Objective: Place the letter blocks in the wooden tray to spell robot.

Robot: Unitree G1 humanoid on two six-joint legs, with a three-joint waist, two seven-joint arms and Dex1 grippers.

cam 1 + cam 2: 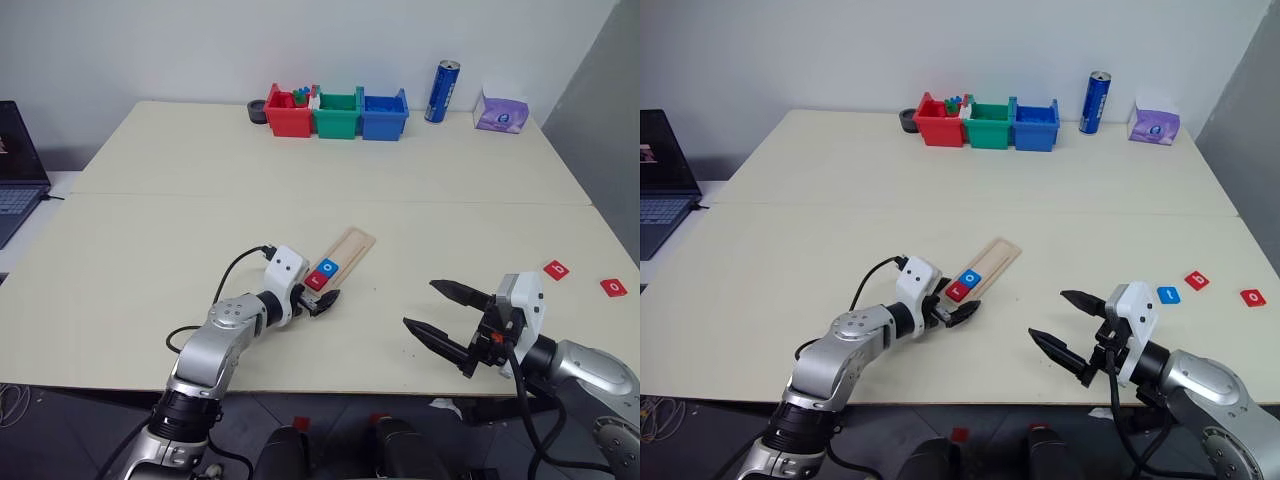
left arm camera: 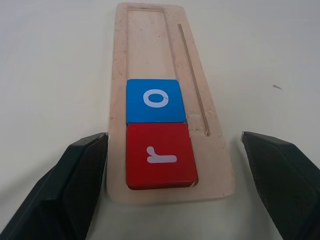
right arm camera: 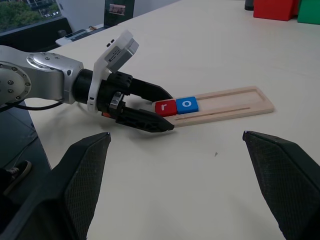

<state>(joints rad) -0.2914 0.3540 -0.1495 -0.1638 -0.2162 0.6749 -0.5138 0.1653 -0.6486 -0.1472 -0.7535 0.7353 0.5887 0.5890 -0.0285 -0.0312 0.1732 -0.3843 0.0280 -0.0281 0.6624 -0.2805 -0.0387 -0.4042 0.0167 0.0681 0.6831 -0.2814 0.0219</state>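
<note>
both arms' fingers spread wide, empty; left fingers (image 2: 75, 185) flank the pale wooden tray (image 2: 150, 40) holding glossy square letter blocks (image 2: 157, 155)

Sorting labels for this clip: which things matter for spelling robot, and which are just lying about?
For the job: wooden tray, red r block, blue o block, loose blue t block, red b block, red o block.
Lying about: coloured bins, blue can, tissue pack, laptop.

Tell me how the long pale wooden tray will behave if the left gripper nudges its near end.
The long pale wooden tray looks rigid, so it probably slides whole rather than bending. It lies flat on the smooth cream table, so it likely skids or pivots easily. The red r tile and blue o tile sit recessed, so they should ride along.
</note>
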